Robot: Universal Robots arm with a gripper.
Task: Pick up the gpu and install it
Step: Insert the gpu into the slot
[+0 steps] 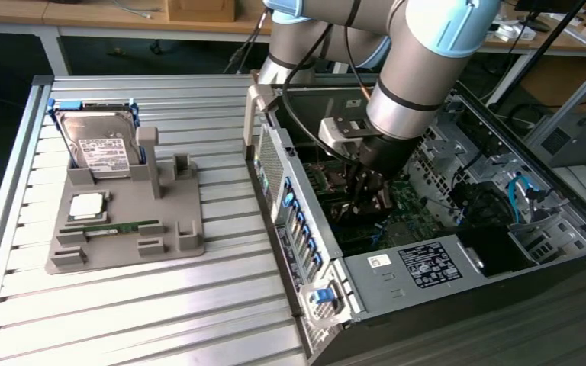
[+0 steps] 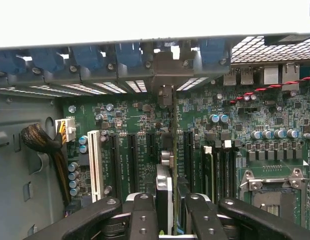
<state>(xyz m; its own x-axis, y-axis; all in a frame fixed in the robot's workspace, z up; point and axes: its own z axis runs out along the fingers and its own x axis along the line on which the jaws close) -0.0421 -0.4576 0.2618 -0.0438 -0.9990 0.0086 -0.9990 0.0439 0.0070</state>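
The fingers [image 2: 165,210] are closed on the gpu [image 2: 164,185], held edge-on just above the motherboard [image 2: 140,130] inside the computer case [image 1: 395,282]. Installation is in hand. It appears lined up with an expansion slot; seating calls for a straight, even press.

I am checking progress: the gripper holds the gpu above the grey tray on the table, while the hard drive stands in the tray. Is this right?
Not quite. The exterior view shows the gripper holding the gpu inside the open computer case, over the motherboard, not above the grey tray. The hard drive does stand in the tray.
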